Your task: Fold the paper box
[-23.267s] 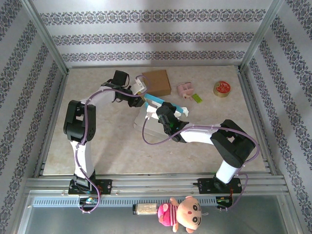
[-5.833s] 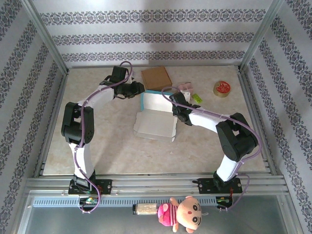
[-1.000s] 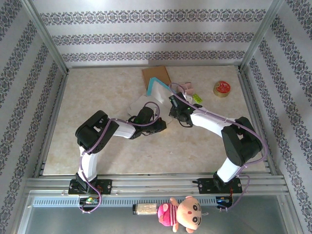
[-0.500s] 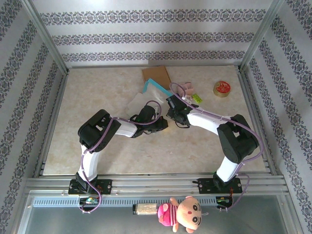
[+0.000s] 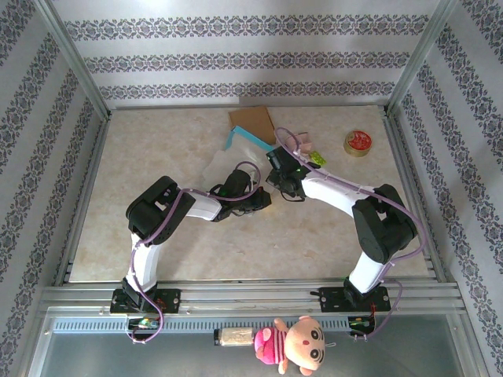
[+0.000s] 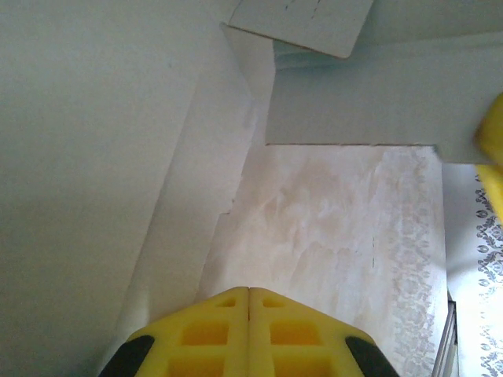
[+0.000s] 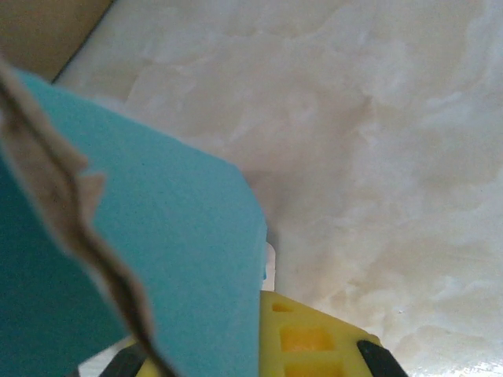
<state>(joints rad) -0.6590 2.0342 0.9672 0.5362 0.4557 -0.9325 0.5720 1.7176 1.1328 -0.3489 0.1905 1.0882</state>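
**Both end effectors closed, right one has the box by its teal flap**

Your right end effector (image 5: 273, 161) is clamped tight on the paper box (image 5: 222, 167). In the right wrist view, a teal panel with a ragged, torn-looking edge runs straight down into the jaws, right beside the one yellow finger (image 7: 306, 338) that shows.

Your left end effector (image 6: 249, 305) is closed all the way too. Its two yellow fingers are pressed flat against each other with nothing between them. It sits low among the box's white panels: one rises along its left, and another crosses the top of the left wrist view. Bare marbled bench (image 5: 157, 149) lies straight ahead of it. I honestly can't tell whether the fingers are touching the cardboard.

From the top view, your two end effectors are near each other around mid-bench, with the left one a bit nearer you and to the left. The box is right there with them. Its white panel spreads out to the left, and the teal flap looks tipped up toward the far wall.

Further out:
- A brown cardboard piece (image 5: 251, 122) lies just behind the box; I can't tell if they touch.
- A small pink thing (image 5: 302, 143) and a green thing (image 5: 317, 159) sit just right of your right end effector.
- A round red-and-yellow item (image 5: 358, 143) is well apart, over by the far right corner.
- A plush doll (image 5: 299, 342) lies on the rail in front of the arm bases.
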